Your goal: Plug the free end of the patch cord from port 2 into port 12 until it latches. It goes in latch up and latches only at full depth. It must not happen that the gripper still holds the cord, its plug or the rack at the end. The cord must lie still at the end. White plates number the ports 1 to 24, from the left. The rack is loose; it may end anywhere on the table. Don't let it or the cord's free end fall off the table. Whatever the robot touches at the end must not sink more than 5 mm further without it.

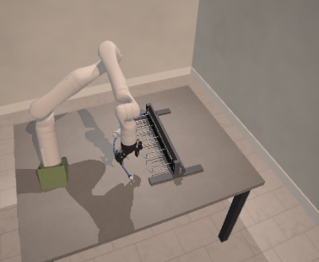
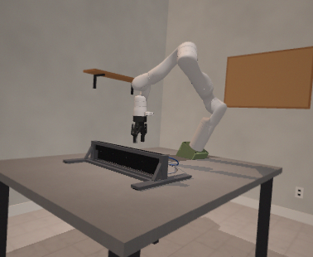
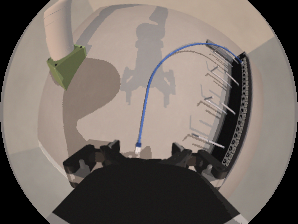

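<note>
The fingers [image 1: 128, 153] [image 2: 138, 133] are spread above the surface [image 1: 154, 203] [image 2: 81, 195] [image 3: 100, 120], holding nothing. The blue patch cord [image 1: 124, 167] [image 2: 174, 160] [image 3: 145, 97] curves out from the rack [image 1: 164, 137] [image 2: 128, 153] [image 3: 240, 107], which stands toward the surface's edge opposite the arm's green base [image 1: 53, 177] [image 2: 186, 150] [image 3: 67, 70]; its free plug [image 1: 131, 177] [image 3: 138, 146] is unplugged.

In my three views I cannot read any text, label, brand, number or sign. On the rack [image 1: 160, 133] [image 2: 128, 161] [image 3: 234, 107], the port numbers are not readable for me. On the arm [image 1: 62, 90] [image 2: 197, 75] [image 3: 59, 27] and on its green base [image 1: 53, 177] [image 2: 185, 150] [image 3: 68, 70] I also can make out no letters, and the brown board [image 2: 271, 79] on the wall shows me no writing.
</note>
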Available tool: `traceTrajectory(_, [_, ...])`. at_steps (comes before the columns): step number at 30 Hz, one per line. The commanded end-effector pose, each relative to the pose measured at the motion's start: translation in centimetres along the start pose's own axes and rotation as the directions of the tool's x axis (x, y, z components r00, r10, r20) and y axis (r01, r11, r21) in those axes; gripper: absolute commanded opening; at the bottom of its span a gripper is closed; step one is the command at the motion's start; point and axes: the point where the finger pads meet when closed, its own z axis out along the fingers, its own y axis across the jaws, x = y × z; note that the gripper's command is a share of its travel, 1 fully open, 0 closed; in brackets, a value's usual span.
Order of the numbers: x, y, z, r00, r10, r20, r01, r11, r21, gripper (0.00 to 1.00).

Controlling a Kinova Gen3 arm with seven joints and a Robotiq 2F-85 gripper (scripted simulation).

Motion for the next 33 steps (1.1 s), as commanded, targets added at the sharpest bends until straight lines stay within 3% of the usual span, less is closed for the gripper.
traceTrajectory(1, [-0.3, -0.3, 0.0, 1.000, 0.010, 0.001, -0.010, 1.000, -0.001, 1.00])
traceTrajectory(12, [-1.9, -1.8, 0.2, 0.994, 0.108, 0.008, -0.108, 0.994, -0.023, 1.00])
traceTrajectory(24, [-2.1, -1.9, 0.2, 0.993, 0.117, 0.008, -0.117, 0.993, -0.025, 1.00])
traceTrajectory(25, [-2.1, -1.9, 0.2, 0.993, 0.117, 0.008, -0.117, 0.993, -0.025, 0.00])
traceTrajectory(33, [-2.1, -1.9, 0.2, 0.993, 0.117, 0.008, -0.117, 0.993, -0.025, 0.00])
